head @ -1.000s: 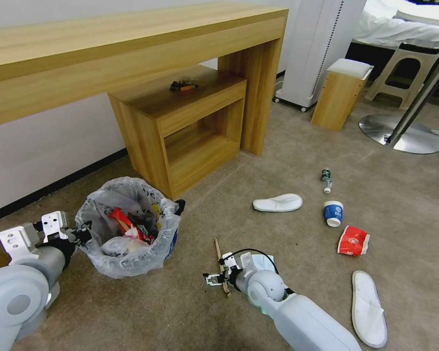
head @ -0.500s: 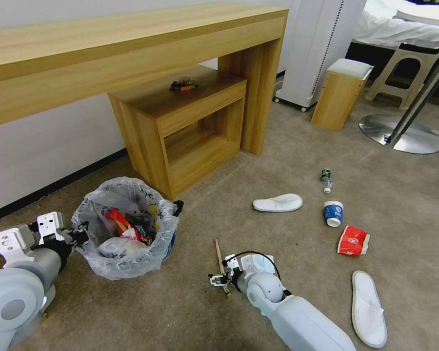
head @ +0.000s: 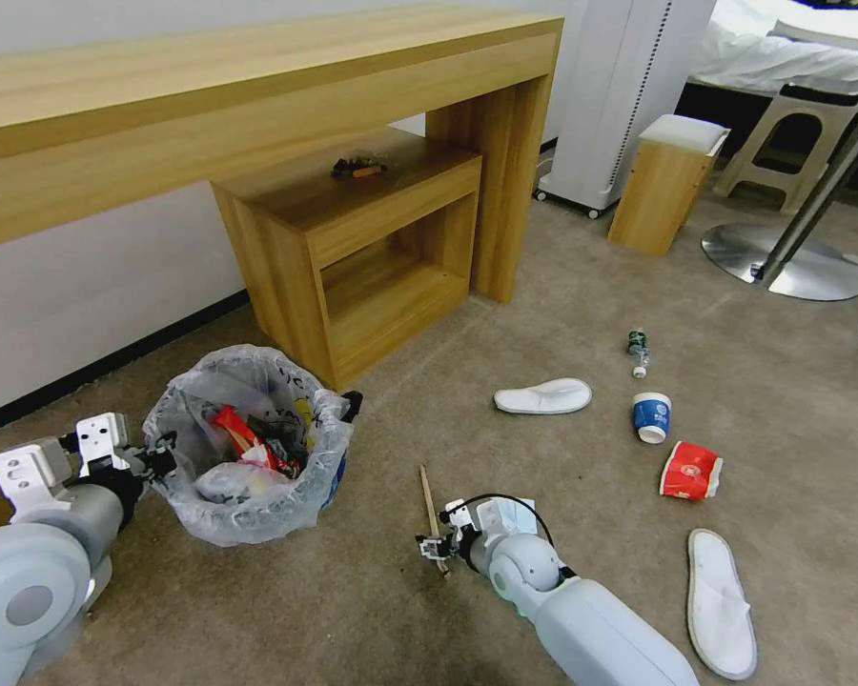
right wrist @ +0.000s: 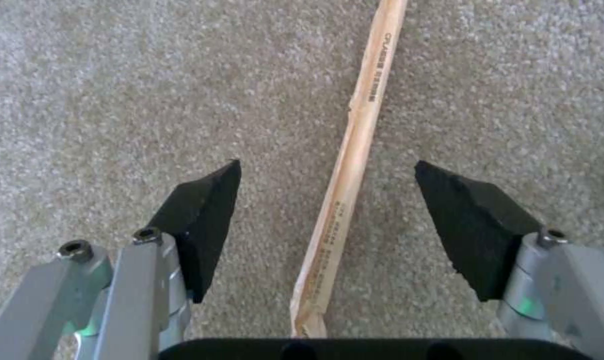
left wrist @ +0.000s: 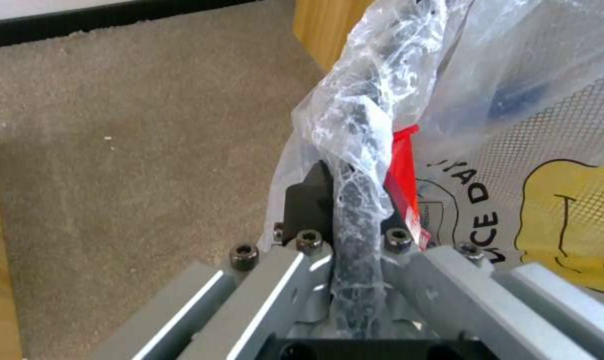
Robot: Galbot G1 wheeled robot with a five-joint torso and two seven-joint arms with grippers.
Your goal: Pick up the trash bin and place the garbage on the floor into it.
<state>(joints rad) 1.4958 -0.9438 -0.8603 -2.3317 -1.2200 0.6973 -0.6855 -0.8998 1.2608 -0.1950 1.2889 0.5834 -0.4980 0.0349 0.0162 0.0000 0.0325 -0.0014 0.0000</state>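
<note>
Left end effector (head: 153,459), lower left of the head frame: clamped on the rim of the small round dark trash bin lined with a crinkled translucent white plastic bag (head: 248,448). In the left wrist view the black fingers (left wrist: 309,200) pinch the bag-wrapped rim (left wrist: 355,200) between them. The bin sits on the beige short-pile carpet floor (head: 562,305), left of centre in the head frame, just in front of the low light-wood shelf unit (head: 353,248). A red wrapper (head: 243,433) and other litter lie inside it.

Right end effector (head: 436,546), lower centre of the head frame: down at carpet level with jaws spread wide. In the right wrist view the two black pads (right wrist: 202,225) straddle the thin light wooden stick (right wrist: 352,145) without touching it; the stick runs lengthwise through the gap, flat on the carpet. In the head frame the stick (head: 429,500) extends from the end effector toward the frame's centre.

Litter on the floor, right half of the head frame:
- white slipper (head: 543,395), centre
- small bottle with green label (head: 638,351), above a blue paper cup (head: 651,417)
- red paper cup on its side (head: 690,471), just below the blue one
- second white slipper (head: 722,602), lower right
- pale tissue (head: 510,514), beside the right arm's wrist
</note>
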